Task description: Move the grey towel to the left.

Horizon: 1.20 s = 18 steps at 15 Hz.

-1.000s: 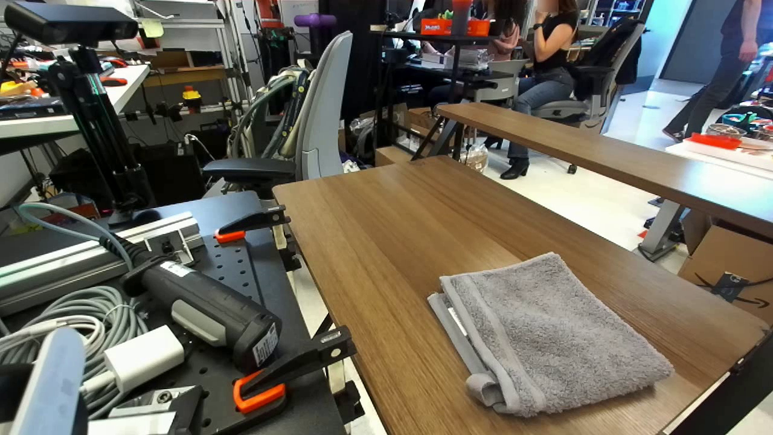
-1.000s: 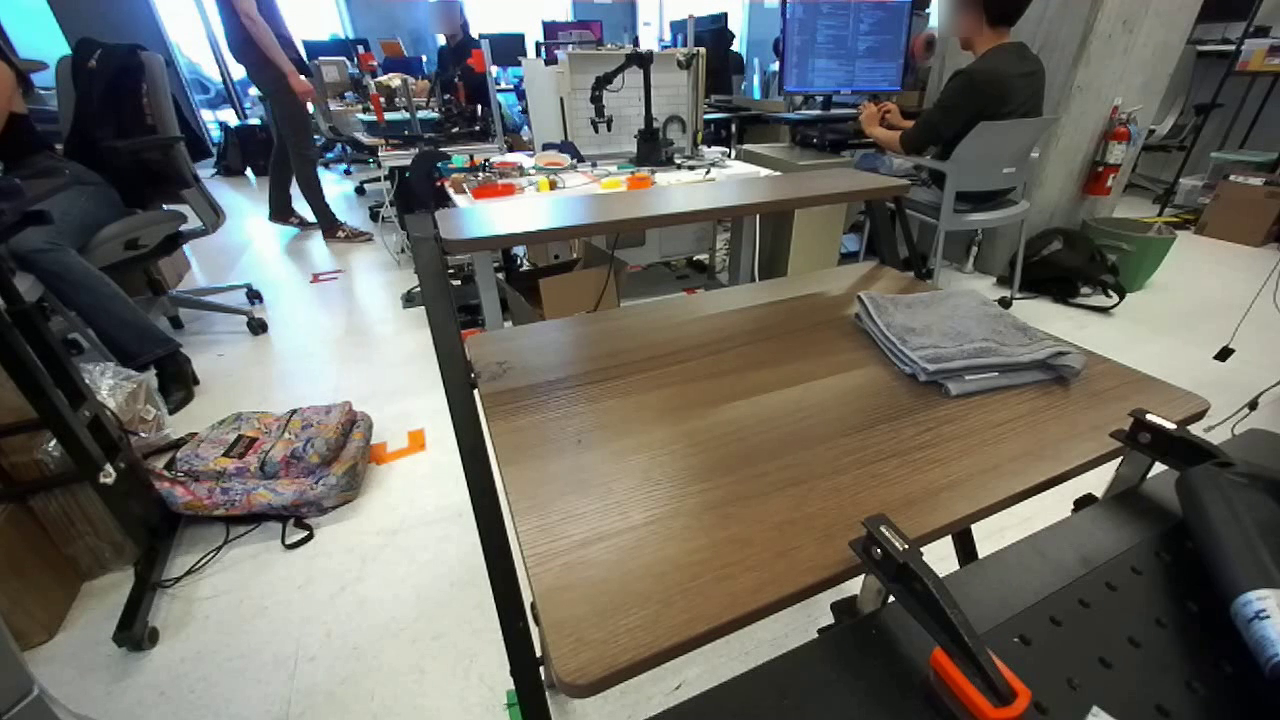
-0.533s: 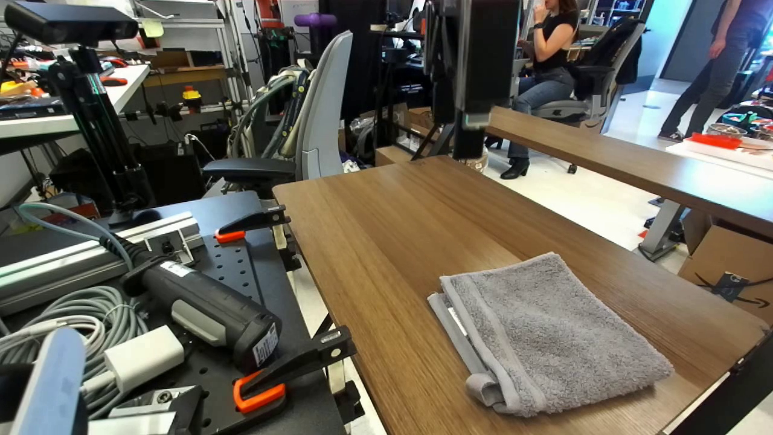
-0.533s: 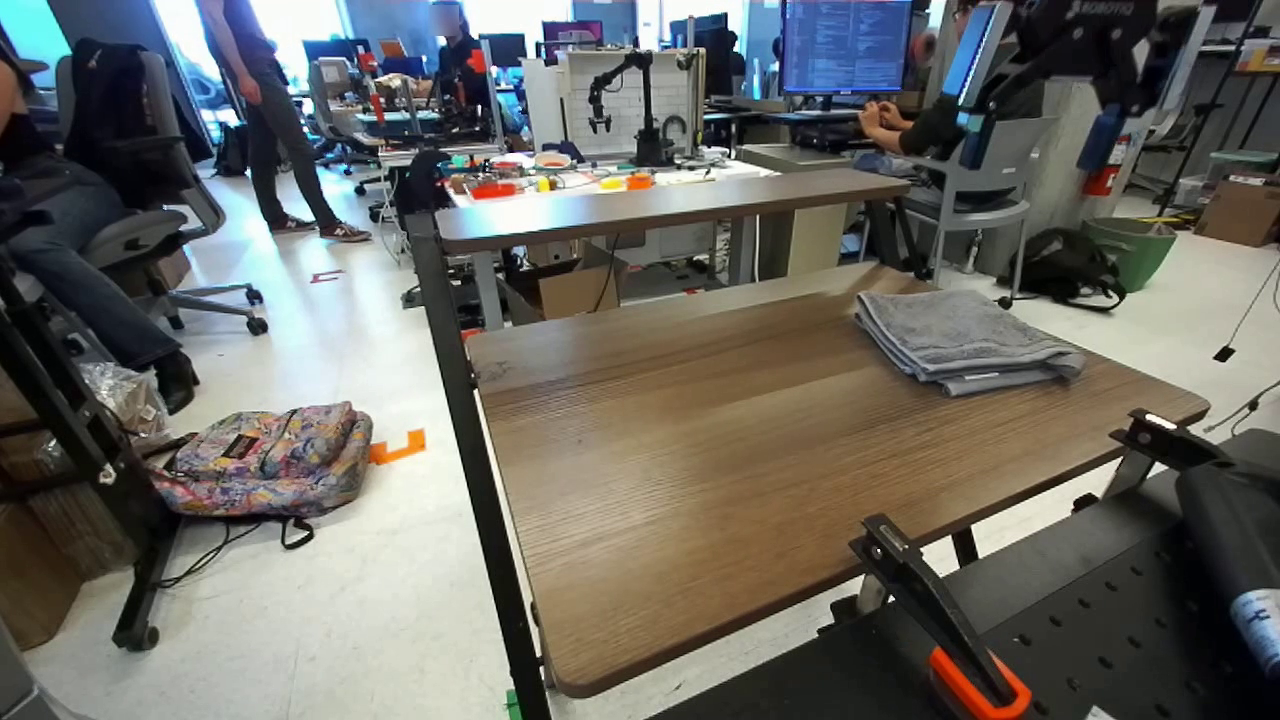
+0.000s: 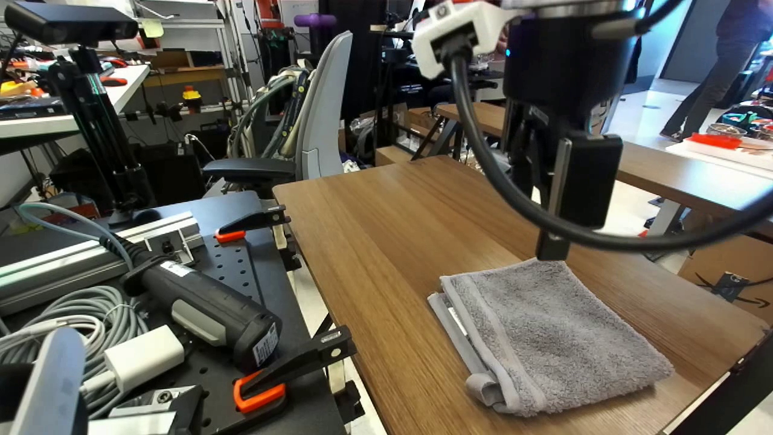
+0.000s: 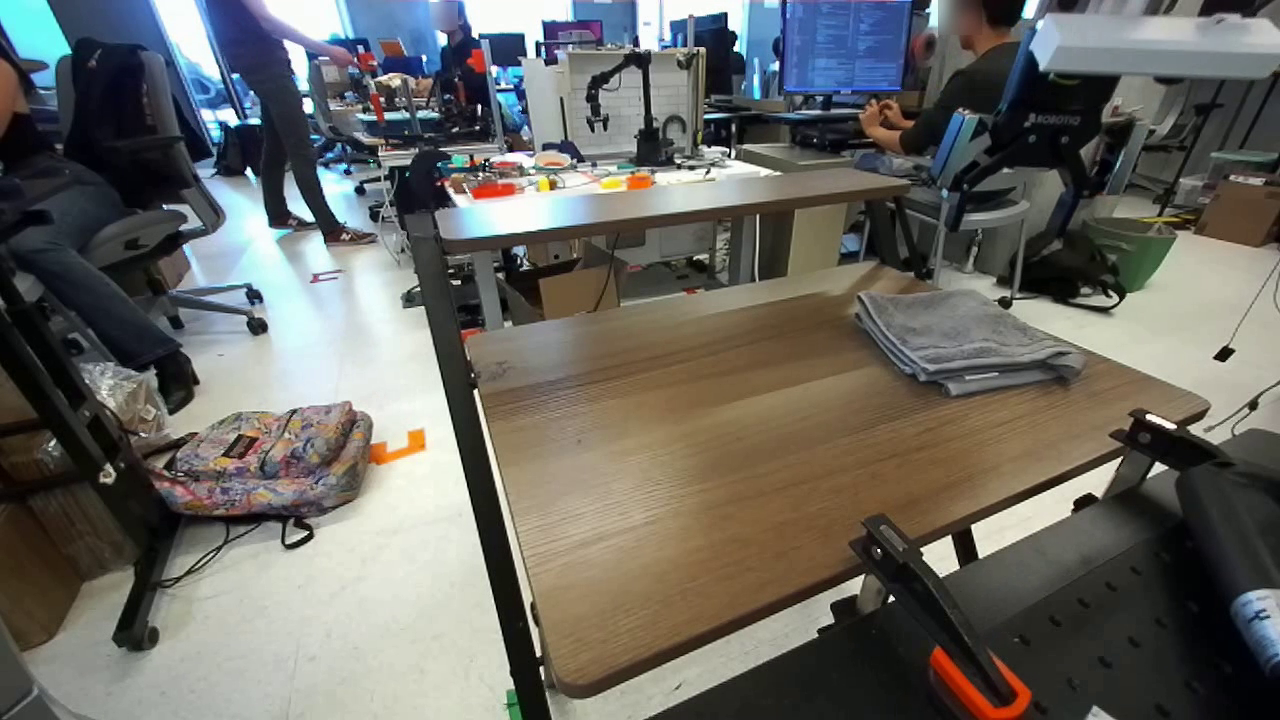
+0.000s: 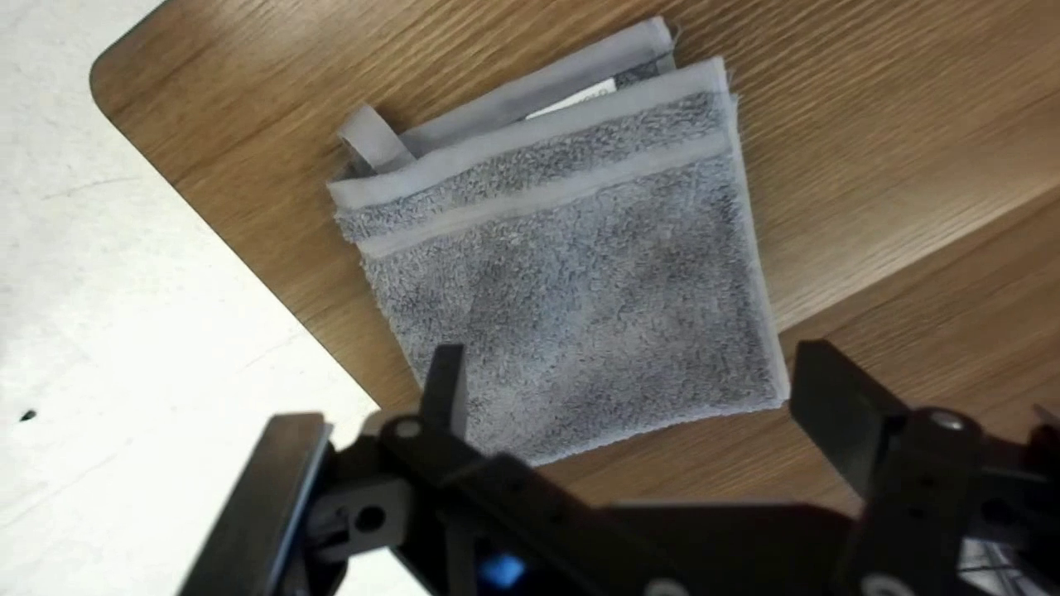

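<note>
While looking down through the wrist view, find the gripper (image 7: 633,377) with its fingers (image 7: 840,414) spread wide apart, above the grey towel (image 7: 563,281) and apart from it; find the towel folded, fuzzy and flat on the wooden table (image 6: 700,480), near a rounded corner, with a cloth loop (image 7: 377,139) at one end of its layered edge and a white tag (image 7: 571,99) between the layers, lettered too small to read; see it on the same table in both exterior views; in an exterior view, see a fingertip (image 5: 551,251) in line with the towel's far corner, with a black cable (image 5: 640,243) curving in front of the gripper; see two black-and-orange clamps (image 5: 311,356) along the edge of a black perforated board (image 5: 241,266), just beside the table; in an exterior view, see the gripper higher than the towel, with a seated person (image 6: 975,85) behind and partly hidden by it; see also a patterned backpack (image 6: 270,460) on the floor (image 6: 350,620), well apart from the table.
</note>
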Each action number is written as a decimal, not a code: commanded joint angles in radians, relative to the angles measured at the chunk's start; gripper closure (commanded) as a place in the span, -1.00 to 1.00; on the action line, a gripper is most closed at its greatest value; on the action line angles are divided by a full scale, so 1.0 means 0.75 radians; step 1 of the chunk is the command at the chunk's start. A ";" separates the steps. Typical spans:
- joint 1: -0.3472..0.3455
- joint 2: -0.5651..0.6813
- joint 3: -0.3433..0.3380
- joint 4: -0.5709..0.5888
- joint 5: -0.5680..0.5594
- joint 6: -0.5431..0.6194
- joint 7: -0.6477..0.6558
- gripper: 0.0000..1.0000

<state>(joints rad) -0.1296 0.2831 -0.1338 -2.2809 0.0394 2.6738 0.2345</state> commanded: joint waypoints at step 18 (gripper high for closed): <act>-0.031 0.515 -0.027 0.296 0.130 0.068 0.036 -1.00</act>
<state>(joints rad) -0.1708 0.6436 -0.1622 -2.0623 0.1108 2.6913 0.2508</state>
